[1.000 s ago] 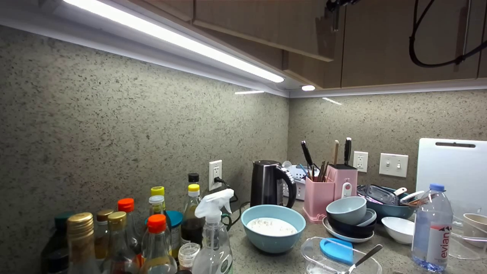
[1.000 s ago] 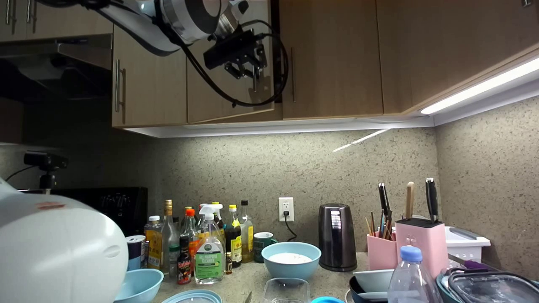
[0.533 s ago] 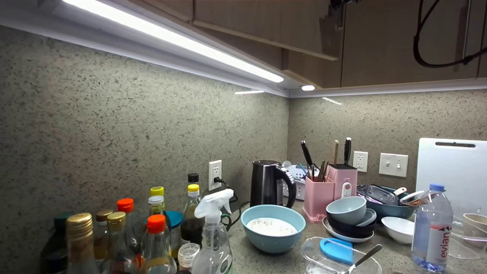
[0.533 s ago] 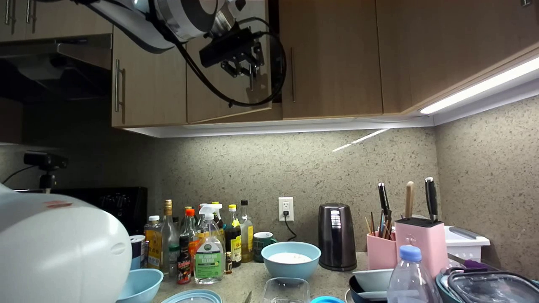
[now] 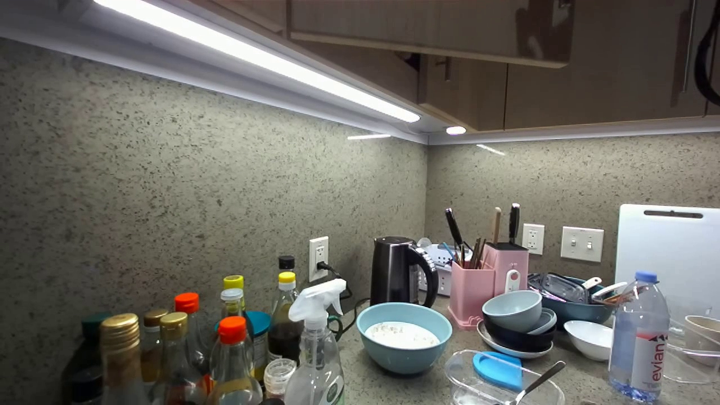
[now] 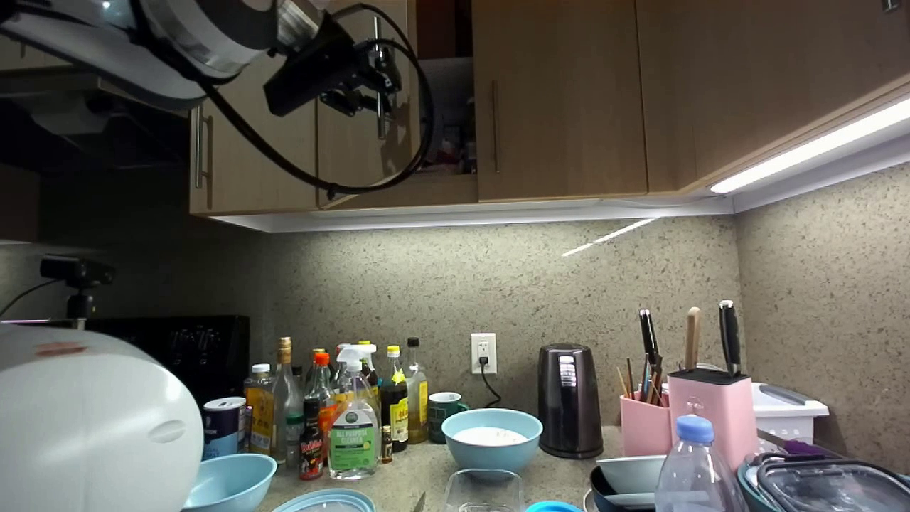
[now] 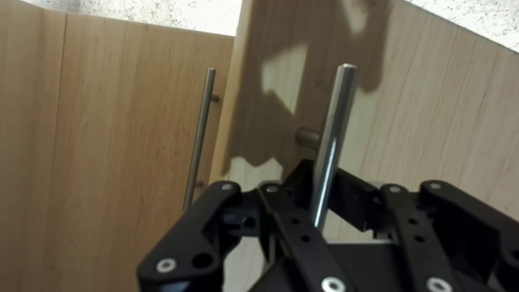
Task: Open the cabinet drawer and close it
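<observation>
The cabinet door (image 7: 425,101) stands ajar, swung out from the wall cabinet. It also shows in both exterior views (image 5: 427,28) (image 6: 347,151). Its silver bar handle (image 7: 334,117) runs between my fingers in the wrist view, and its lower end (image 6: 381,129) shows in an exterior view. My gripper (image 7: 322,178) is shut on the handle, its fingertips angled in around the bar. In an exterior view the gripper (image 6: 382,89) is at the door's free edge. The cabinet interior (image 6: 444,92) shows beside the door. The door's upper part is out of view.
A shut neighbouring door (image 6: 561,107) with its own handle (image 7: 200,138) is close beside the open edge. A cable loop (image 6: 419,153) hangs from the arm. Below stand bottles, a spray bottle (image 6: 352,427), a blue bowl (image 6: 490,455), a kettle (image 6: 569,398) and a knife block (image 6: 711,405).
The gripper has pulled outward with the handle, and the door has swung wider. The gap to the neighbouring door has grown, and shelves inside now show.
</observation>
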Controlling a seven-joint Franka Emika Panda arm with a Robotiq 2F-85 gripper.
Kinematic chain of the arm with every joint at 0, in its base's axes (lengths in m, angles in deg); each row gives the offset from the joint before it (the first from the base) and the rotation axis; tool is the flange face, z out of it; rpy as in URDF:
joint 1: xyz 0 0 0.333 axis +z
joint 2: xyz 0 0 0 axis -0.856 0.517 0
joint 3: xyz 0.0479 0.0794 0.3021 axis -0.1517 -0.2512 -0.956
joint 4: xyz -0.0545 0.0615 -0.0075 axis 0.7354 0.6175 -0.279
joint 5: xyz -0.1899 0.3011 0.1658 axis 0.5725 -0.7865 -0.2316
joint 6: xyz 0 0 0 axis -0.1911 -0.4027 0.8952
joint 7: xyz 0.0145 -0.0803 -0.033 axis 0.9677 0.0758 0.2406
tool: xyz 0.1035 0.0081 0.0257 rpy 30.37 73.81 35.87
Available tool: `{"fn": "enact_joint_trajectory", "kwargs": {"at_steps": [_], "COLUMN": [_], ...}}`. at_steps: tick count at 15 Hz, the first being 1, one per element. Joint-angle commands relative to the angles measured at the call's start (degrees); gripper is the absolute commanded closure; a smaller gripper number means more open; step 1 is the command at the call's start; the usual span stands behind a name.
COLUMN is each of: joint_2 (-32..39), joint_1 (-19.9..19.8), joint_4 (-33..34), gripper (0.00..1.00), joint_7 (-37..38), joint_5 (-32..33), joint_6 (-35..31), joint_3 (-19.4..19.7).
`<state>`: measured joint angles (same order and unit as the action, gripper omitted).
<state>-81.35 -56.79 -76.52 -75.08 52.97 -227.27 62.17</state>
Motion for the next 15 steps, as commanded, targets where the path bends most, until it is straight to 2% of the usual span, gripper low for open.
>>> {"fn": "enact_joint_trajectory", "kwargs": {"at_steps": [1,4,5,7,9,12,15], "joint_2": [-1.43,-2.67,-2.61,-3.37,-5.08,-6.55,-8.19], "joint_1": [-0.14,-0.26,-0.27,2.54,6.29,9.67,10.82], "joint_4": [-0.66,-1.36,-1.36,-2.14,-3.71,-4.66,-5.25], "gripper": [0.90,0.90,0.95,0.95,0.95,0.95,0.95], "joint_7": [0.87,1.33,1.33,-0.15,-2.71,-5.10,-5.22], "joint_5": [0.34,0.33,0.32,0.89,1.38,1.89,1.85], "joint_6": [0.16,0.09,0.02,0.19,0.79,1.15,1.65], "joint_3": [-0.59,-1.16,-1.15,-2.58,-2.63,-2.88,-2.50]}}
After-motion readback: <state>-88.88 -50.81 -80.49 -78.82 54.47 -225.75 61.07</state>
